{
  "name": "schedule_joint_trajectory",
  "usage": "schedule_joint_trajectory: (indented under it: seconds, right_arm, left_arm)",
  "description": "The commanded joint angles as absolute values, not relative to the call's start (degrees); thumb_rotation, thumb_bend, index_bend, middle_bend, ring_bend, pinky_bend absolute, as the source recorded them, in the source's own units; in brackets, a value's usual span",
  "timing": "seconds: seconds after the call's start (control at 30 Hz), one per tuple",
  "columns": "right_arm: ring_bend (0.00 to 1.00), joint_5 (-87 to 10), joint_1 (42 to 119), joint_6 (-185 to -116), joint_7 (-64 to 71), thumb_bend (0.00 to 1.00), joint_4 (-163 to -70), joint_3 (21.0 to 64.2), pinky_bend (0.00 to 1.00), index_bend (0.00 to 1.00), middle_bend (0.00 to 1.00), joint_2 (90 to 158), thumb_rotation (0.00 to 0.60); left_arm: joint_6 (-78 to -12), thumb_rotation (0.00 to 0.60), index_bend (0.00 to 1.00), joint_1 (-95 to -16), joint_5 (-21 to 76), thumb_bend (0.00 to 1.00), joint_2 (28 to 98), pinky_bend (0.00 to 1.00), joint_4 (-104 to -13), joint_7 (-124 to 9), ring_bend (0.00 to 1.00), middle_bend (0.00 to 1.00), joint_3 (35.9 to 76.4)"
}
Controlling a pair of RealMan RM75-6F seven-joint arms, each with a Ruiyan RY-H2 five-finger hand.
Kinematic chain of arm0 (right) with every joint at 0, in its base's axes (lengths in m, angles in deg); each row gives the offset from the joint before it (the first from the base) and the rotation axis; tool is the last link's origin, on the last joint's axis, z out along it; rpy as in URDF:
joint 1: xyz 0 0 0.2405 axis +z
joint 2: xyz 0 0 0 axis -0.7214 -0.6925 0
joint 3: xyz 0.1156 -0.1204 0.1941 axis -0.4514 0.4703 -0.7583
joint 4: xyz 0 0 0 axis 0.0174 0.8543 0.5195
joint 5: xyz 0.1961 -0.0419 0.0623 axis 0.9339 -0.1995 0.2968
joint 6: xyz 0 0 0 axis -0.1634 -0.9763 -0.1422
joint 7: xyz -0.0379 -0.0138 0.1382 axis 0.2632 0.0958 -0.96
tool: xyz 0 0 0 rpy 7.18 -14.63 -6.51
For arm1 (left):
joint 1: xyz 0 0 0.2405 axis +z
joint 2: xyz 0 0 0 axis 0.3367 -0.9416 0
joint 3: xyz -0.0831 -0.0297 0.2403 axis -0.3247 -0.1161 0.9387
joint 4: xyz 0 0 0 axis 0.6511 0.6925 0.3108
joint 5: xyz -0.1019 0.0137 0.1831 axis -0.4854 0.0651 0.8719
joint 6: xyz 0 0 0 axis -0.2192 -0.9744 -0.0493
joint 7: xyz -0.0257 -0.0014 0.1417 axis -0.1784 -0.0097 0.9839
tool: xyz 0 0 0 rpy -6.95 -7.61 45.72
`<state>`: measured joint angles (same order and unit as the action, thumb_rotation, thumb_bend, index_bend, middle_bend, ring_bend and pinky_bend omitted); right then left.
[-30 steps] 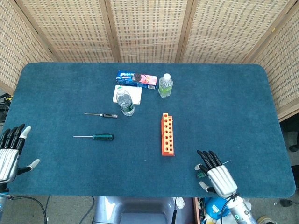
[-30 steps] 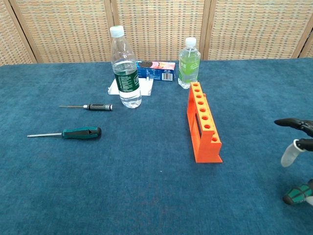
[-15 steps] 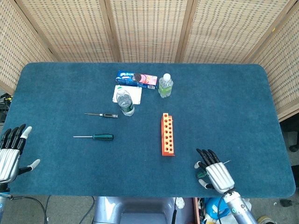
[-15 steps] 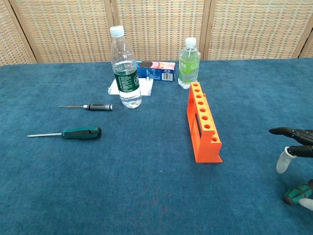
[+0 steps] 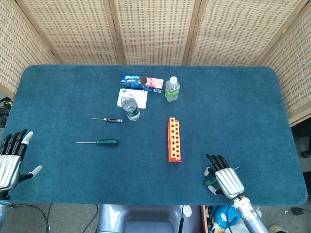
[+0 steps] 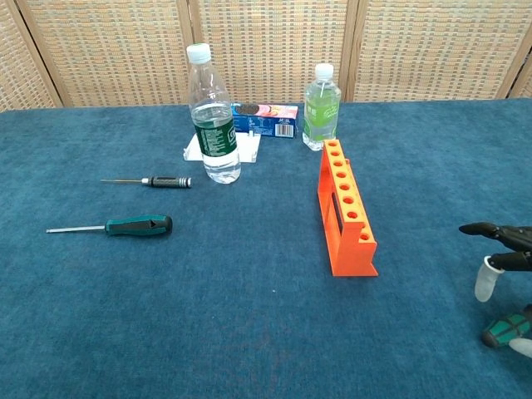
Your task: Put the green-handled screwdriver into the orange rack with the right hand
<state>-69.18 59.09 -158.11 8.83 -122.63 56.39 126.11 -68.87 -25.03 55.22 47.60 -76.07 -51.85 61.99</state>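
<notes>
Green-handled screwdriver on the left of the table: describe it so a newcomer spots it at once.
On the blue table, look left of the orange rack. Two screwdrivers lie there, shafts pointing left. The green-handled screwdriver is the nearer one, with a thick dark-green grip; the black-handled screwdriver behind it is slimmer.

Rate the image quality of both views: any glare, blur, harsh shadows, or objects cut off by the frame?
Head view: even, soft light, no glare, all sharp; the left robot hand is cropped by the left edge. Chest view: sharp, faint shadows beside the orange rack; the right robot hand is cut off at the right edge, as is a green handle below it.
</notes>
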Motion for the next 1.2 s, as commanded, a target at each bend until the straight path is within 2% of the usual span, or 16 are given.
schedule_joint_trajectory:
  seconds: [0.03, 0.83, 1.2]
  right_arm:
    - [0.0, -68.9, 59.27, -157.73, 8.9, 0.22, -122.44, 56.39, 0.0, 0.43, 0.0, 126.09, 0.6]
    - [0.0, -65.55, 60.88, -153.99, 8.47, 0.22, -120.45, 56.15, 0.0, 0.46, 0.0, 127.05, 0.6]
    - [0.0, -65.19, 61.18, -153.98, 8.43, 0.22, -119.75, 56.13, 0.0, 0.56, 0.0, 127.85, 0.6]
  left_arm:
    - [-68.81, 0.6, 0.0, -25.05, 55.2, 0.0, 47.62, 0.0, -76.05, -51.83, 0.0, 0.0, 61.99]
    - [-68.74, 0.6, 0.0, -25.17, 55.5, 0.0, 47.76, 0.0, -75.97, -51.63, 0.0, 0.0, 62.09]
    - [-68.69, 0.6, 0.0, -25.21, 55.6, 0.0, 47.84, 0.0, -75.95, -51.65, 0.0, 0.0, 62.16]
